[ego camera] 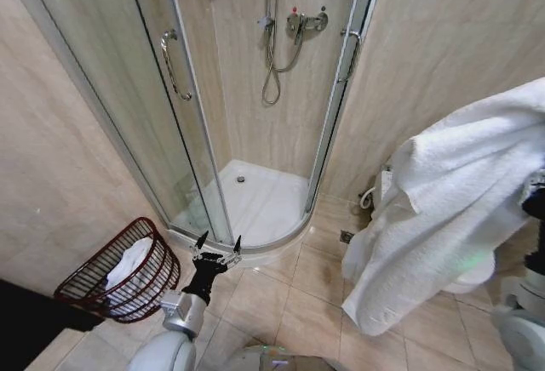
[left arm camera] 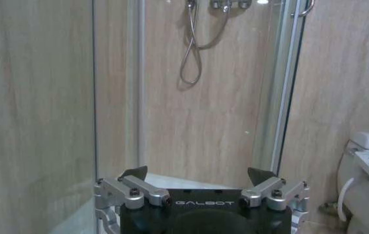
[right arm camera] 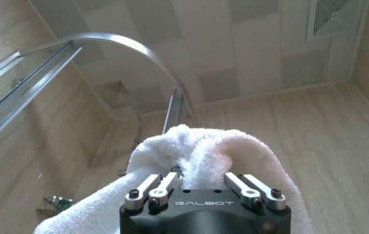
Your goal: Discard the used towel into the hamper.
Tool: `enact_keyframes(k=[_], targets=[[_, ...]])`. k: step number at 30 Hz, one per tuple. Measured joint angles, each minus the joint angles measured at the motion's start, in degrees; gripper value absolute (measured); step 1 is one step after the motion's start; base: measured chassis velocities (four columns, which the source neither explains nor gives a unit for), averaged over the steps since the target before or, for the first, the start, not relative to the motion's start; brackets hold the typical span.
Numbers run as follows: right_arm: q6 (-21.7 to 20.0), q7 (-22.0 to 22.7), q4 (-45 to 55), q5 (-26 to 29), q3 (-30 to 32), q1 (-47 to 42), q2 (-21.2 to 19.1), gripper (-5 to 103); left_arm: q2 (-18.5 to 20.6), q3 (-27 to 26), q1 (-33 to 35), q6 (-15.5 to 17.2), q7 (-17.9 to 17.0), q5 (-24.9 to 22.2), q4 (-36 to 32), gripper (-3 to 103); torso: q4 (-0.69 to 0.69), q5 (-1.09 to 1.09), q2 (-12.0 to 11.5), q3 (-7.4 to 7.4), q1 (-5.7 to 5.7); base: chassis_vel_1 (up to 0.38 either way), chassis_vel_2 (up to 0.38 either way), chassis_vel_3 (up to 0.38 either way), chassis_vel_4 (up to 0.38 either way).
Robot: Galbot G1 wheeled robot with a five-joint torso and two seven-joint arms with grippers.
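1. Progress: we judge the pickup done and the drop still to come. The towel (ego camera: pixel 443 209) is off the floor, carried high on our right side, well apart from the hamper (ego camera: pixel 119 273).
2. Right gripper (right arm camera: pixel 201 178): the right wrist view shows its fingers pressed onto a bunched fold of the towel, cloth bulging up between and over them.
3. Left gripper (ego camera: pixel 217 248): spread and holding nothing, low in front of the shower tray (ego camera: pixel 255 205), just beside the hamper's rim; idle as far as we see.
4. Hamper location: on the tiled floor (ego camera: pixel 281 294) at our lower left, against the wall (ego camera: pixel 51 175) next to the shower door (ego camera: pixel 128 90). It sits tipped, mouth facing up and toward us, with something white already inside it.
5. Towel orientation: it hangs draped from the grip, long axis running diagonally from upper right down to lower left, with the loose lower end pointing at the floor.
6. Left to do, in our judgement: bring the towel across over the hamper mouth, then let it go.
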Motion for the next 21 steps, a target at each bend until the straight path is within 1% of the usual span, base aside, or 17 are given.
enact_keyframes(k=[1, 5, 7, 9, 14, 17, 21], targets=[[0.0, 0.0, 0.0, 0.0, 0.0, 0.0, -0.2, 21, 0.0, 0.0, 0.0, 0.0, 0.0, 0.0, 0.0, 100, 0.01, 0.0, 0.6, 0.35, 0.24, 0.0, 0.0, 0.0, 0.0], [0.0, 0.0, 0.0, 0.0, 0.1, 0.0, -0.3, 21, 0.0, 0.0, 0.0, 0.0, 0.0, 0.0, 0.0, 100, 0.03, 0.0, 1.2, 0.68, 0.49, 0.0, 0.0, 0.0, 0.0], [-0.1, 0.0, 0.0, 0.0, 0.0, 0.2, -0.2, 21, 0.0, 0.0, 0.0, 0.0, 0.0, 0.0, 0.0, 100, 0.01, 0.0, 2.5, 1.48, 1.04, 0.0, 0.0, 0.0, 0.0], [-0.2, 0.0, 0.0, -0.1, -0.4, 0.3, -0.2, 21, 0.0, 0.0, 0.0, 0.0, 0.0, 0.0, 0.0, 100, 0.01, 0.0, 3.2, 1.83, 1.36, 0.0, 0.0, 0.0, 0.0], [-0.2, 0.0, 0.0, -0.1, -0.6, 0.4, -0.2, 21, 0.0, 0.0, 0.0, 0.0, 0.0, 0.0, 0.0, 100, 0.01, 0.0, 4.1, 2.38, 1.75, 0.0, 0.0, 0.0, 0.0], [-0.2, 0.0, 0.0, -0.1, -0.5, 0.3, -0.1, 21, 0.0, 0.0, 0.0, 0.0, 0.0, 0.0, 0.0, 100, 0.01, 0.0, 5.2, 3.02, 2.19, 0.0, 0.0, 0.0, 0.0], [-0.2, 0.0, 0.0, -0.1, -0.5, 0.2, 0.1, 21, 0.0, 0.0, 0.0, 0.0, 0.0, 0.0, 0.0, 100, 0.01, 0.0, 5.9, 3.39, 2.47, 0.0, 0.0, 0.0, 0.0]])
